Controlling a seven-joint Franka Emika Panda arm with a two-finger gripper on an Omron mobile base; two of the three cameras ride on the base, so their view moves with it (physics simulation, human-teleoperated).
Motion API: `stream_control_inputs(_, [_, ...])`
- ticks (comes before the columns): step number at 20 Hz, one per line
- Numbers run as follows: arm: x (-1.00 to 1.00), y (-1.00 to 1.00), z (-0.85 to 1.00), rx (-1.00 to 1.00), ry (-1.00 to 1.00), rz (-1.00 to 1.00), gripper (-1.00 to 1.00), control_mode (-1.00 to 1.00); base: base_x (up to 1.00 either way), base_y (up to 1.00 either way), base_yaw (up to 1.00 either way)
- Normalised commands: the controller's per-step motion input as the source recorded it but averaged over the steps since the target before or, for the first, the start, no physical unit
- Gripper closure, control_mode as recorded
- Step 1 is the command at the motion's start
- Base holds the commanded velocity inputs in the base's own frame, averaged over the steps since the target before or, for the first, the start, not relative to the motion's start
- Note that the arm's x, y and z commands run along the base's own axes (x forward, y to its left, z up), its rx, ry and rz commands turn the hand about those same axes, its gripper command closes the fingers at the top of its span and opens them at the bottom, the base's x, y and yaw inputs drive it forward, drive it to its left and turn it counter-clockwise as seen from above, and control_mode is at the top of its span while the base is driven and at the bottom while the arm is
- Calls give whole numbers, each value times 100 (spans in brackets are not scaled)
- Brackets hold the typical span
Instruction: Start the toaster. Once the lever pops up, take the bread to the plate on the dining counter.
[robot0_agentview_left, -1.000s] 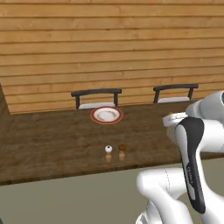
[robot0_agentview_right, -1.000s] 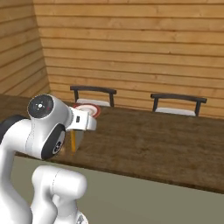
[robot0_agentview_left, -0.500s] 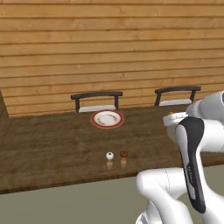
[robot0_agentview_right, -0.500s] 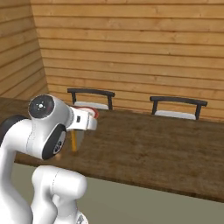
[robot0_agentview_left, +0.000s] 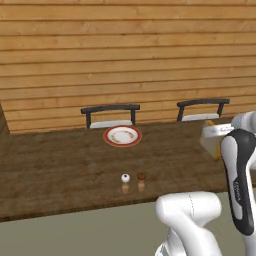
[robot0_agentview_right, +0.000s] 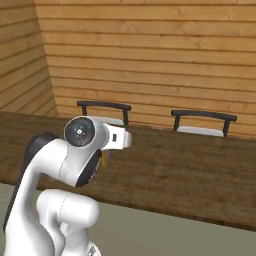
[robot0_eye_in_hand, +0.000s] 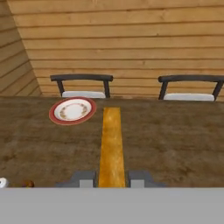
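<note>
The whole view has stopped sliding: the plate (robot0_agentview_left: 122, 136) now sits still in the left base view, so the base is standing at the counter (robot0_agentview_left: 60, 165), only the arm moving. The tool (robot0_eye_in_hand: 112, 178) is clamped on the bread (robot0_eye_in_hand: 111, 146), held edge-on above the counter, right of the plate. Judged: carrying underway, placing remains.
</note>
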Motion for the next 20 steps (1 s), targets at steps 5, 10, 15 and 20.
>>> stream_control_inputs(5, [37, -36, 45, 7, 0, 11, 100, -100, 0, 0, 0])
stream_control_inputs(10, [57, -7, 29, 7, 8, 6, 100, -100, 0, 0, 0])
stream_control_inputs(15, [73, 0, 4, 3, 16, 7, 100, -100, 0, 0, 0])
stream_control_inputs(20, [67, 13, -18, 6, 1, 4, 100, -100, 0, 0, 0])
